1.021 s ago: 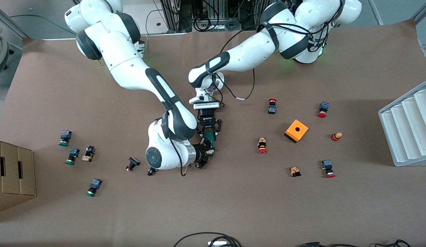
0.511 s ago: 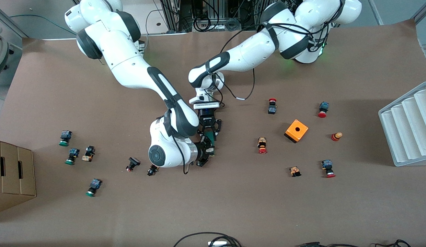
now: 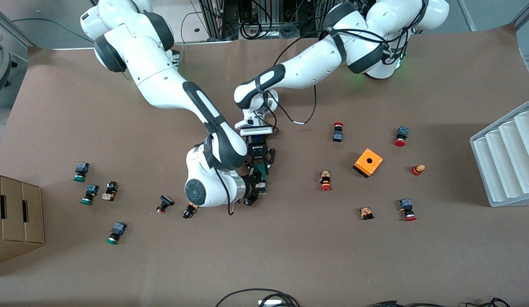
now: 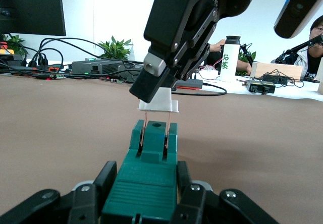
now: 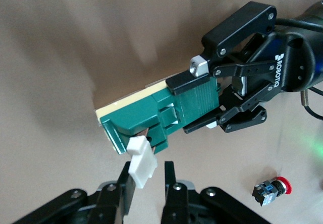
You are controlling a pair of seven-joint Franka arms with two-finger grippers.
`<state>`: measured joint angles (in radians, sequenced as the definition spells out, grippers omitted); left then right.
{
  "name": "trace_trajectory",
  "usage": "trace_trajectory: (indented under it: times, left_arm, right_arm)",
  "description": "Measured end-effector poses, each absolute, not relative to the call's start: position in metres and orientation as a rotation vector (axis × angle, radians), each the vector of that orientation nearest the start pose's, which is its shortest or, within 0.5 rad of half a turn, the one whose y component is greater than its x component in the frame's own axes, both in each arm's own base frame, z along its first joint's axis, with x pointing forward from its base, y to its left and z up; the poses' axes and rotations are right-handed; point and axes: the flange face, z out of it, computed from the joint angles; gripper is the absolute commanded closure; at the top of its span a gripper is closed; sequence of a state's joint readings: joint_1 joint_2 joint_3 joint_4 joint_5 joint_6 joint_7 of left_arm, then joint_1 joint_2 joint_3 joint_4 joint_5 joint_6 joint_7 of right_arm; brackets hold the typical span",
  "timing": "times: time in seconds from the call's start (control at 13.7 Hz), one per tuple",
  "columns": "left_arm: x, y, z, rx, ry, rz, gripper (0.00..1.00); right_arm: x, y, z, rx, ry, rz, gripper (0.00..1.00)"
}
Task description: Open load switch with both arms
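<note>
**Both arms on the load switch, white lever partly pushed in**

The slim dark-green plastic load switch [image 3: 261, 171] is held up over the middle of the brown paper-covered table [image 3: 290, 256], between the two white jointed arms. The left gripper [image 3: 261, 164], reaching in from the left arm's end, has its black fingers [image 5: 187, 83] clamped across the green body; in the left wrist view the block [image 4: 147, 183] sits squarely between them. The right gripper [image 3: 256, 187] comes at the switch's free end, its fingers [image 5: 124, 183] narrowed onto the small white lever piece [image 5: 141, 166]. In the left wrist view that lever [image 4: 158, 104] stands a little clear of the green housing, with two thin copper-coloured blades [image 4: 143, 128] showing between them, so the closing looks to be under way but unfinished.

To do this step well, the push should probably run straight along the line of those blades. A sideways or twisting push could bend them or jam the lever in its slots. The left gripper's job is to stay rigid and give nothing, so the motion goes into the lever rather than into pushing the whole block. The white piece is small and smooth, and the hold on it looks shallow; a slow, steady push seems safer than a jerk, which might make the fingers slip off.
</note>
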<state>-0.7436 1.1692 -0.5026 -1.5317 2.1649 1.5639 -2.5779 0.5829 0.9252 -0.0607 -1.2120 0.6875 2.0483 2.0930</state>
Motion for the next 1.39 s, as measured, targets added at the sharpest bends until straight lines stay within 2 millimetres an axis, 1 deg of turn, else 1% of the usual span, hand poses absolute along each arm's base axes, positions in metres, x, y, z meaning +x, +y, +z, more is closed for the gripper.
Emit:
trace_trajectory:
  times: [0.58, 0.95, 1.39]
  left_arm:
    - [0.348, -0.572, 0.038, -2.34, -0.213, -2.07, 0.45]
    - [0.348, -0.572, 0.038, -2.34, -0.213, -2.071, 0.45]
    - [0.348, -0.572, 0.038, -2.339, -0.213, -2.071, 0.45]
  right_arm:
    - [0.619, 0.418, 0.224, -1.776, 2.393, 0.825, 0.7]
    - [0.607, 0.425, 0.23, -1.844, 2.372, 0.8, 0.7]
    - [0.601, 0.425, 0.231, -1.866, 2.373, 0.796, 0.7]
